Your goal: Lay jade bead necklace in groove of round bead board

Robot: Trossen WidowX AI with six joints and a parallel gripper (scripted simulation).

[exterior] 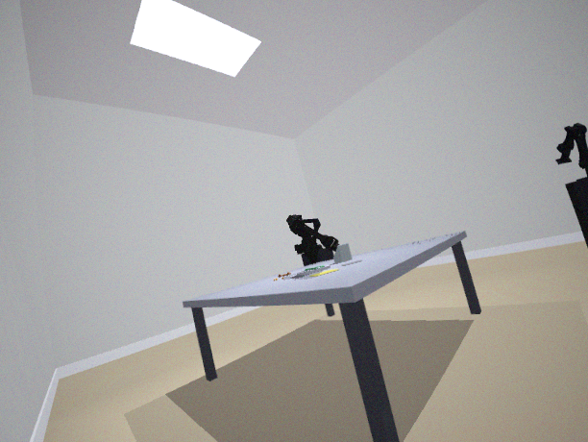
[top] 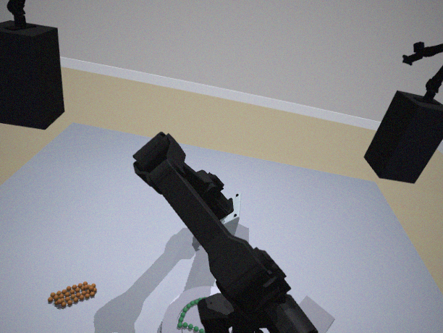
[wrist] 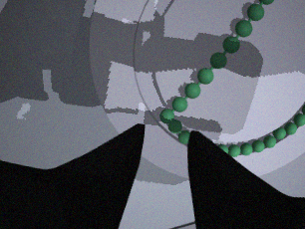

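The jade bead necklace (wrist: 205, 76) (top: 179, 325) (exterior: 314, 269) lies on the pale round bead board (wrist: 120, 90) (top: 171, 309). In the wrist view one run of beads crosses the board diagonally in a straight line, turns at a sharp corner at lower left, and another run follows the curved groove at lower right. My gripper (wrist: 165, 134) is partly open, with nothing held between its fingertips. The fingertips appear just below the necklace's corner, the right one overlapping the beads there. In the top view my arm hides much of the board and necklace.
A bunch of orange beads (top: 72, 294) (exterior: 283, 276) lies left of the board. A grey square block (top: 315, 313) is to its right. A pale upright panel (top: 237, 208) (exterior: 343, 254) stands beside my arm. A yellow strip (exterior: 327, 273) lies near the board. Other arms stand on black pedestals (top: 29, 76) (top: 402, 141).
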